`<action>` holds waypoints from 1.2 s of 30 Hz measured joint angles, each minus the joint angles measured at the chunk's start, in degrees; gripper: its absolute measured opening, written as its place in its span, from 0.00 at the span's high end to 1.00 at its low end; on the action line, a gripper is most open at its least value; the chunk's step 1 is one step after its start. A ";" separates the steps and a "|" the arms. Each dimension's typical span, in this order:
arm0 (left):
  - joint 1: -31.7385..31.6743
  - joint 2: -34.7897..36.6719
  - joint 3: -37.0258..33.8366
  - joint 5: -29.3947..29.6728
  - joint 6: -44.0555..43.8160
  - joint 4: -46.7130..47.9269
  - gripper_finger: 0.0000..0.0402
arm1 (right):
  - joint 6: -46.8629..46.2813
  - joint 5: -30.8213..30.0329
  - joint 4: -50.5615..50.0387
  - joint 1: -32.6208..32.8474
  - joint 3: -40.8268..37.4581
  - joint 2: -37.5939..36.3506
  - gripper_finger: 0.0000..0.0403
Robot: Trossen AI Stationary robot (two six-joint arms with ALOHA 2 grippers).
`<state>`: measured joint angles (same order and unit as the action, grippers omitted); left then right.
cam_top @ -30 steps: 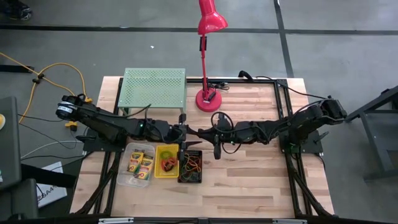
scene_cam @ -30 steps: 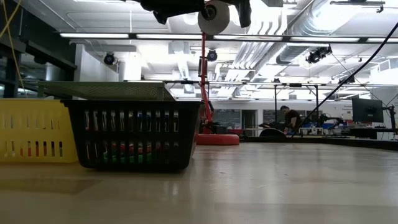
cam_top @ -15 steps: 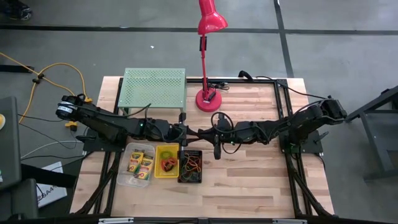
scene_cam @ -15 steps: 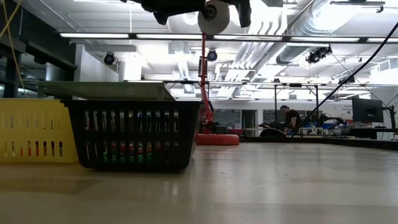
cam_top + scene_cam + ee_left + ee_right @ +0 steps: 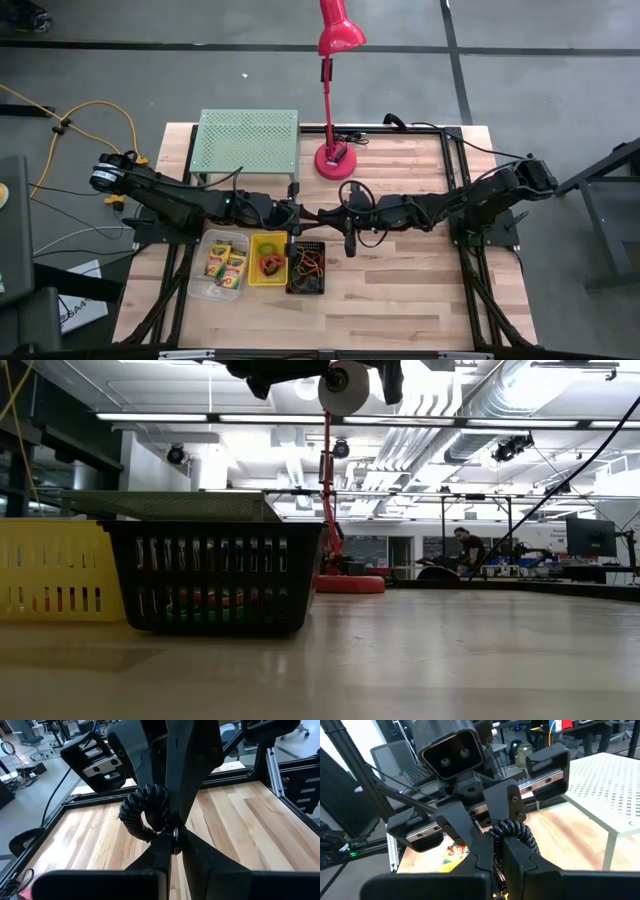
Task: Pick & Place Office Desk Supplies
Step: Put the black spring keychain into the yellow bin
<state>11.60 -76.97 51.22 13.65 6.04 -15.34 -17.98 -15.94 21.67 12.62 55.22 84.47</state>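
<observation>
On the worktop (image 5: 400,280), crayon boxes (image 5: 226,264) lie in the clear bin (image 5: 201,285), loops in the yellow bin (image 5: 268,259), a tangle of thin loops in the black-mesh bin (image 5: 306,265): sorting looks unfinished. Above them, the left tool (image 5: 293,216) and right tool (image 5: 347,238) meet, both closed together on a black coiled loop (image 5: 145,812).

We see two matte black, jointed arms, thick at the base and slimmer toward the wrist. Thin black cables loop along their links. The left claw (image 5: 172,851) has two flat, tapering dark fingers and a coiled black cord; the right claw (image 5: 494,851) shows screw heads and a boxy twin-lens camera housing.
</observation>
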 joint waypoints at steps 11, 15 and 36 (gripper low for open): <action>0.72 0.00 0.00 -0.04 -2.87 2.46 0.94 | -4.40 3.08 -2.94 0.48 0.02 0.00 0.86; 0.91 0.00 0.00 -0.02 -4.31 5.74 0.94 | -7.44 5.80 -6.81 0.48 0.02 0.00 0.80; 6.80 2.14 0.04 -0.43 -27.17 39.46 0.94 | -13.94 8.31 -15.39 10.85 0.07 0.31 0.76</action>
<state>18.39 -74.83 51.27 13.21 -21.14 24.12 -31.92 -7.64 6.28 23.47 55.29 84.77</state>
